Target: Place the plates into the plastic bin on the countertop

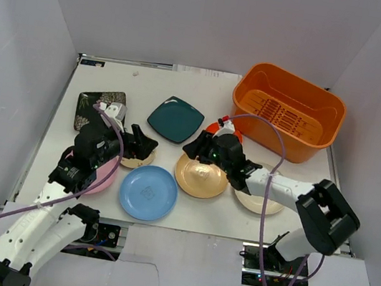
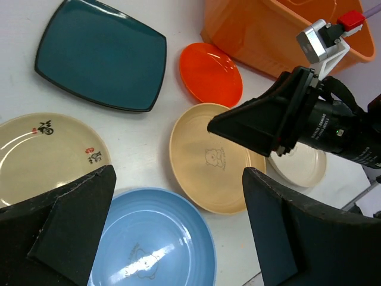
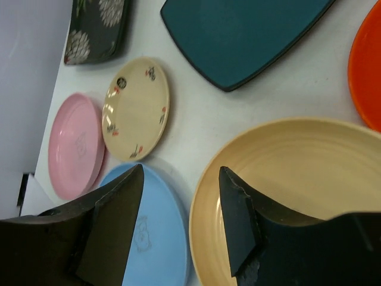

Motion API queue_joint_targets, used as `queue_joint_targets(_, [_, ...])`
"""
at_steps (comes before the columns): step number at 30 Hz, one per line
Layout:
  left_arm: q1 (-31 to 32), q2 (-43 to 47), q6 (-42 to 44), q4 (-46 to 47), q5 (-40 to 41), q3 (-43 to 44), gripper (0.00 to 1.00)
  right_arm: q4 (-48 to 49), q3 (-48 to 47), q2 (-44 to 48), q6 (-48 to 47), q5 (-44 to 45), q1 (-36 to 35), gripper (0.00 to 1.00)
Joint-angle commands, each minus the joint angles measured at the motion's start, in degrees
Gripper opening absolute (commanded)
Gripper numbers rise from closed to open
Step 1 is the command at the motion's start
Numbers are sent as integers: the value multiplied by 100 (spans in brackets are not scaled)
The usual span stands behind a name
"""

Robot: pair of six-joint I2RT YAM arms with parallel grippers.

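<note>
Logging from the top view, with clock positions taken about the centre of the countertop [image 1: 113,80].

- 10 o'clock: black floral square plate [image 1: 94,107], lying flat.
- 8 o'clock: pink plate [image 1: 103,178], partly under the left arm.
- 9 o'clock: the left gripper [image 1: 145,143] hangs over the beige patterned plate [image 1: 137,161]. Its wrist view shows the fingers [image 2: 71,220] spread wide with nothing between them.
- 7 o'clock: blue plate [image 1: 148,192], just beside the pink plate.
- 11 o'clock, near centre: teal square plate [image 1: 174,119].
- Centre: the right gripper [image 1: 193,147] sits above the 11 o'clock rim of the yellow-orange plate [image 1: 200,179]. Its wrist view shows the fingers [image 3: 113,226] apart and gripping nothing. One is over the blue plate, the other over the yellow-orange rim.
- Between the teal square plate and the bin: red plate [image 2: 210,74], mostly hidden by the right arm from above.
- 4 o'clock: cream plate [image 1: 257,201], partly under the right arm.
- 2 o'clock: orange plastic bin [image 1: 278,139], upright, slotted bottom in view.

All eight plates lie on the countertop, outside the bin.
</note>
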State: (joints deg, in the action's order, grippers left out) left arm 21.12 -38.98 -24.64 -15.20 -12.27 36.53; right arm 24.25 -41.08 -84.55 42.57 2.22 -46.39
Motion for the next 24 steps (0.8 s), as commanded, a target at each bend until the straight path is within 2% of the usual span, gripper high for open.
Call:
queue_joint_targets(1, [23, 206, 12, -211, 575, 266, 98, 906, -689, -455, 437, 1156, -98, 59])
queue_joint_targets(4, [84, 277, -14, -334, 883, 284, 98, 818, -971, -1009, 489, 1798, -160, 54])
queue_joint_targets(11, [313, 435, -76, -431, 1139, 293, 98, 81, -1937, -1827, 568, 2905, -160, 53])
queue_joint_targets(14, [410, 497, -93, -492, 1490, 293, 98, -245, -2062, -2003, 604, 3213, -160, 53])
queue_joint_targets(19, [541, 576, -120, -545, 1649, 293, 98, -860, -2519, -2469, 735, 3399, -151, 53])
queue_joint_targets(24, [630, 602, -128, -572, 1746, 302, 98, -861, -2782, -2934, 963, 2995, -63, 53])
